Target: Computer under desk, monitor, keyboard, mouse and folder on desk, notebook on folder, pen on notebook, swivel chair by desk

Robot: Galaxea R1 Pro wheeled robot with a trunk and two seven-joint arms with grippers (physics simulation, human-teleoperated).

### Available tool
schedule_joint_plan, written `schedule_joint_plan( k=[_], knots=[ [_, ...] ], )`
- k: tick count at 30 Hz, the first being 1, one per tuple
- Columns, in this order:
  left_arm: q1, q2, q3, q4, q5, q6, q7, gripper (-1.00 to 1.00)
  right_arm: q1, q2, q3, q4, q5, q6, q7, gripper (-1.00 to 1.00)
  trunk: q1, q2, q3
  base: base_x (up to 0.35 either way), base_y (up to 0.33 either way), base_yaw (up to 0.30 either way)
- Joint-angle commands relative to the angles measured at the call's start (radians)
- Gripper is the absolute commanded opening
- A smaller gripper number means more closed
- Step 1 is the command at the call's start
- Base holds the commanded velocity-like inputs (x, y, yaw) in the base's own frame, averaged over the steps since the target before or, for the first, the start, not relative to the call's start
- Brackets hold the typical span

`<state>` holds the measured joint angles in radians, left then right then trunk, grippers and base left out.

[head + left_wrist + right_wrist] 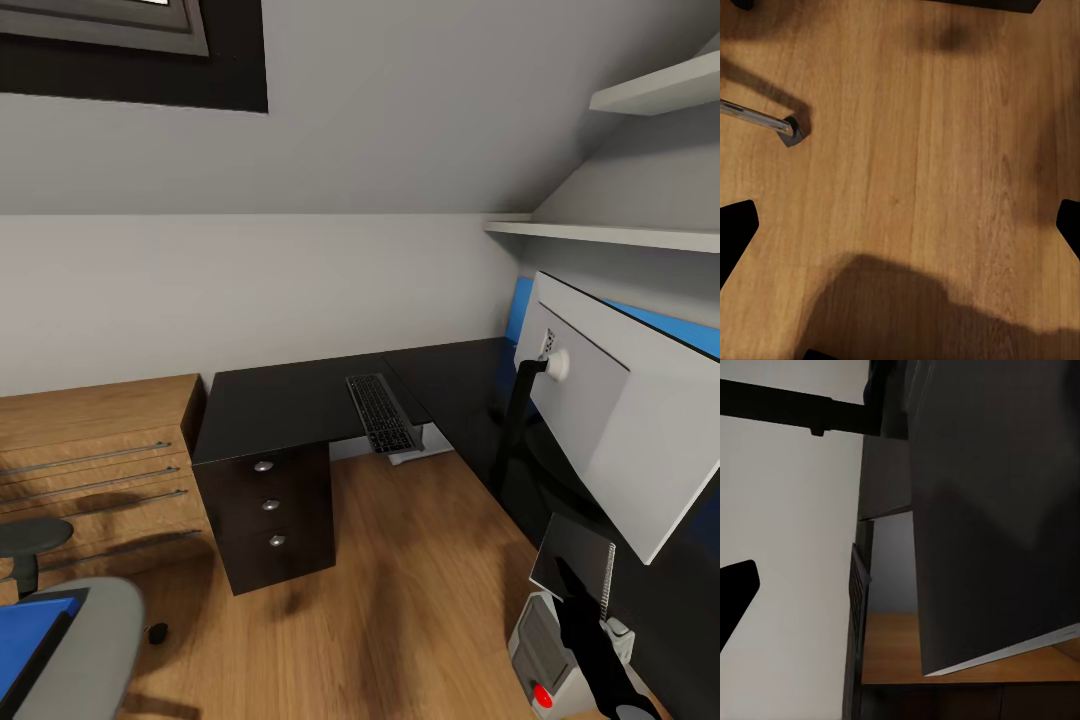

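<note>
- Far left: swivel chair (85, 640), grey padded back, black armrest. Blue folder (30, 625) lies on its seat. Judged thin, light, slightly flexible; best pinched at an overhanging edge, since a flat-lying cover gives no purchase from above.
- Small dark lump on the floor (157, 632) just beside the chair, possibly the mouse, too small to tell.
- Light-wood cabinet (95, 450) stands against the wall, touching the desk's drawer side.
- Desk (290, 405): glossy black top, probably slippery, so things will slide when nudged. Three drawers with silver knobs below.
- Keyboard (382, 412) sits on the desk at the inner corner, near end overhanging the edge. Stiff, light, wide; take it across the short width.
- Monitor (610, 420) on the right wing, pale back toward the camera, slim black stand. Top-heavy, fragile; no need to handle it.
- Notebook (572, 560): dark cover, spiral edge, lying at the desk's edge near the monitor. Stiff enough, light.
- Computer (545, 660) low on the floor, red light showing, partly behind the right arm.
- Right gripper (572, 585): open wide at the notebook, not gripping it.
- Left gripper (900, 217): fingers spread wide, holding nothing, above bare wood floor (907, 150).
</note>
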<state>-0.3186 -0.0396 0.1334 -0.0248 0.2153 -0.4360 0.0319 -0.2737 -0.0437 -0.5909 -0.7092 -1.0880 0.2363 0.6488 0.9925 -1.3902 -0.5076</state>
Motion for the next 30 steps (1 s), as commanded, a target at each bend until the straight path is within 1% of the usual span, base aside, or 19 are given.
schedule_joint_plan(
  k=[1,30],
  knots=[
    [0.000,0.000,0.008,0.000,-0.005,-0.003,0.002,1.00,-0.001,-0.007,-0.030,0.001,-0.012,0.001,0.002,1.00,0.000,0.000,-0.001,0.000,0.000,0.000],
    [0.000,0.000,0.008,0.000,-0.005,-0.003,0.002,1.00,-0.001,-0.008,-0.030,0.001,-0.010,0.007,-0.013,1.00,0.000,0.000,-0.001,0.000,0.000,0.000]
  ],
)
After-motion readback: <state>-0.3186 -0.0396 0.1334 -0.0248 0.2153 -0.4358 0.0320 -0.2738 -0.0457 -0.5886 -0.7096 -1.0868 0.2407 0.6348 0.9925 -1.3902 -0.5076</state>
